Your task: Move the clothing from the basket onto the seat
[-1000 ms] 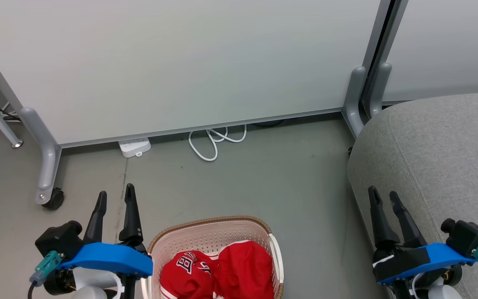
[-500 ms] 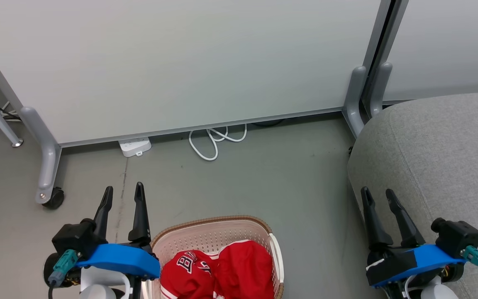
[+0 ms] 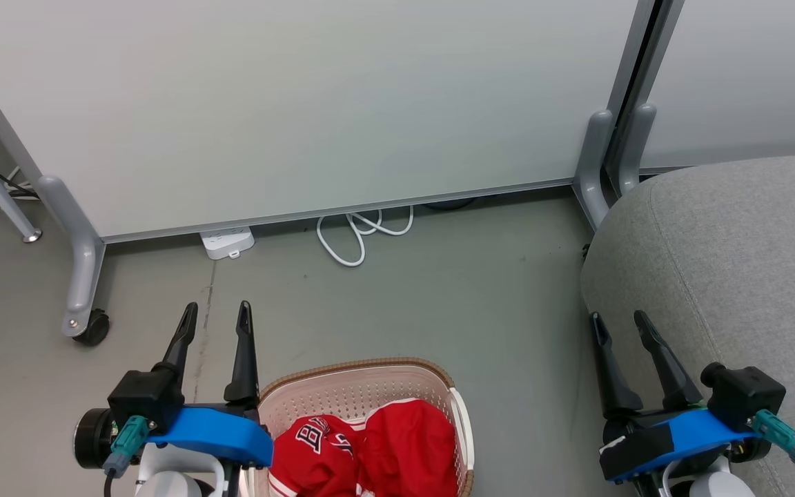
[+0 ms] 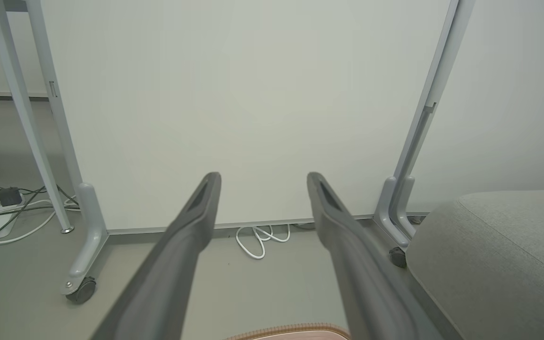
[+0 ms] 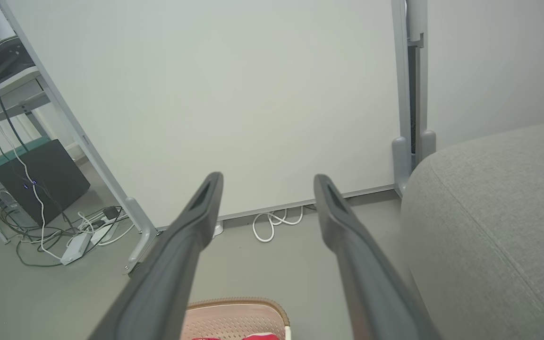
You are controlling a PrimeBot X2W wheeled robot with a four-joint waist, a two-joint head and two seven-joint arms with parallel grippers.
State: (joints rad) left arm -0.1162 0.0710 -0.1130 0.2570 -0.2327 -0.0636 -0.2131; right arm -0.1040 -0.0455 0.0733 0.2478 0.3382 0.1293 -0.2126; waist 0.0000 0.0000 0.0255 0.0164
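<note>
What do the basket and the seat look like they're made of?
The basket looks like matte cream plastic, judging by its moulded rows of holes, with a brown woven-look rim, possibly also plastic. The seat looks like grey woven fabric upholstery: fine texture, stitched seam.

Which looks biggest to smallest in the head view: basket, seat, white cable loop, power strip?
1. seat, largest even though the frame cuts it off
2. basket, cut off at the bottom edge
3. white cable loop
4. power strip, a bit smaller than the loop's spread
</note>
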